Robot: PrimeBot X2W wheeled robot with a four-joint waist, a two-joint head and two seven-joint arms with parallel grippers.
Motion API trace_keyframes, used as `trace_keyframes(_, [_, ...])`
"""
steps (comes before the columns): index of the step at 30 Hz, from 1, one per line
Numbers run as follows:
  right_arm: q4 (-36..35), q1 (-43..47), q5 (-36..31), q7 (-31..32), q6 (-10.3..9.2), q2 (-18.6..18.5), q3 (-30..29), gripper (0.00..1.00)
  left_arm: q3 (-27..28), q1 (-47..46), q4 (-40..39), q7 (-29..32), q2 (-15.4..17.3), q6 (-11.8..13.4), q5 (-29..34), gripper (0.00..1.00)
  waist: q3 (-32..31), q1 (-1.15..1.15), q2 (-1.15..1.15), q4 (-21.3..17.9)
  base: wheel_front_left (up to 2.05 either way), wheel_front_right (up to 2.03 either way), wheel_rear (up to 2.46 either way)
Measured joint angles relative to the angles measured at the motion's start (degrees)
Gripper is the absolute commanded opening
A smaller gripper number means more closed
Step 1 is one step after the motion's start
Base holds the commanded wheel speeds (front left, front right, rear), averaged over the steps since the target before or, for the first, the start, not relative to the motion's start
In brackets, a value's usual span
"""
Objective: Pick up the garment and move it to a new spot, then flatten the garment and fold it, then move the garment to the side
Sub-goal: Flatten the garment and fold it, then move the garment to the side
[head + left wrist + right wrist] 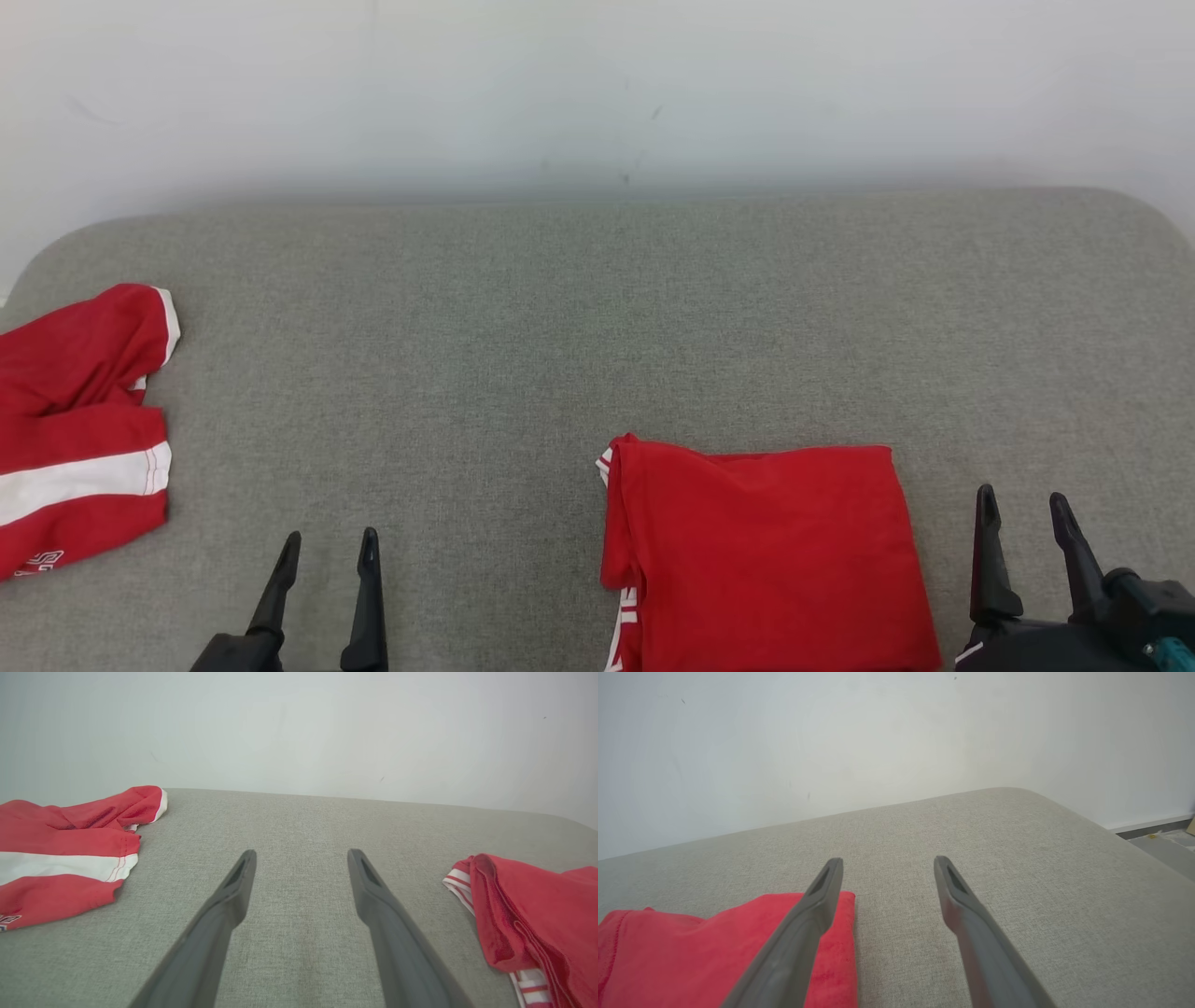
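Observation:
A folded red garment (766, 551) lies flat on the grey cushion (560, 327) at the lower right of the head view, white trim showing at its left edge. It appears at the right of the left wrist view (537, 919) and the lower left of the right wrist view (714, 952). My right gripper (1024, 509) stands open just right of it, touching nothing. My left gripper (329, 551) is open over bare cushion, well left of the garment. Both grippers' fingers (233, 896) (822, 896) hold nothing.
A second red garment with a white stripe (75, 429) lies crumpled at the cushion's left edge, seen too in the left wrist view (65, 854). A pale wall (597, 84) rises behind the cushion. The cushion's right corner drops to the floor (1167, 844).

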Motion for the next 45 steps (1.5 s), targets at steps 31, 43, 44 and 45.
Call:
trace_keyframes(31, [3.9, 1.3, -2.5, -4.0, 0.00, 0.0, 7.1, 1.00, 3.4, 4.3, 0.2, 0.0, 0.0, 1.9, 0.8, 1.00, -5.1, 0.00, 0.00, -2.6, 0.00, 0.00, 0.00])
trace_keyframes(43, [4.8, 0.4, -1.6, -4.2, 0.00, 0.0, 6.9, 1.00, 3.3, 4.3, 0.4, 0.0, 0.0, 1.6, 1.4, 1.00, -4.2, 0.01, 0.00, -2.2, 0.00, 0.00, 0.00])
trace_keyframes(44, [4.8, 0.2, -1.6, -4.2, 0.00, 0.0, 6.9, 1.00, 3.3, 4.3, 0.4, 0.0, 0.0, 1.6, 1.4, 1.00, -4.1, 0.00, 0.00, -2.2, 0.00, 0.00, 0.00])
trace_keyframes(45, [4.7, 0.1, -1.6, -4.2, 0.00, 0.0, 6.9, 1.00, 3.4, 4.3, 0.4, 0.0, 0.0, 1.6, 1.4, 1.00, -4.0, 0.00, 0.00, -2.2, 0.00, 0.00, 0.00])
